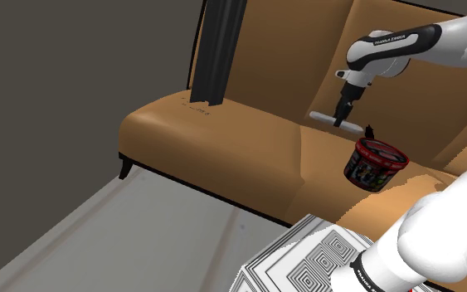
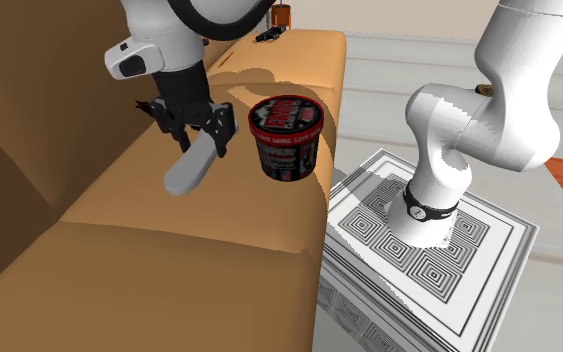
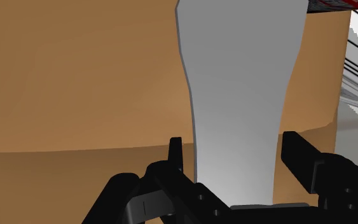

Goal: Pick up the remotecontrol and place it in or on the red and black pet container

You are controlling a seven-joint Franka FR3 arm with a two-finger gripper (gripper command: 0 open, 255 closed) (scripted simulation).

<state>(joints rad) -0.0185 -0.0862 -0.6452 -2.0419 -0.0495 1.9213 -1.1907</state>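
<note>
Between the fingers [image 3: 298,159] the grey remote [image 3: 241,95] sits clasped.

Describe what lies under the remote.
Under the remote, clasped by the gripper, is the brown sofa seat. The red and black tub stands beside it, not beneath. The strip of seat directly below is hidden by the remote.

The sofa [image 1: 223,141] looks like smooth tan leather; the remote [image 3: 241,95] is plain matt grey; the tub [image 2: 287,140] has a slightly glossy printed side.
</note>
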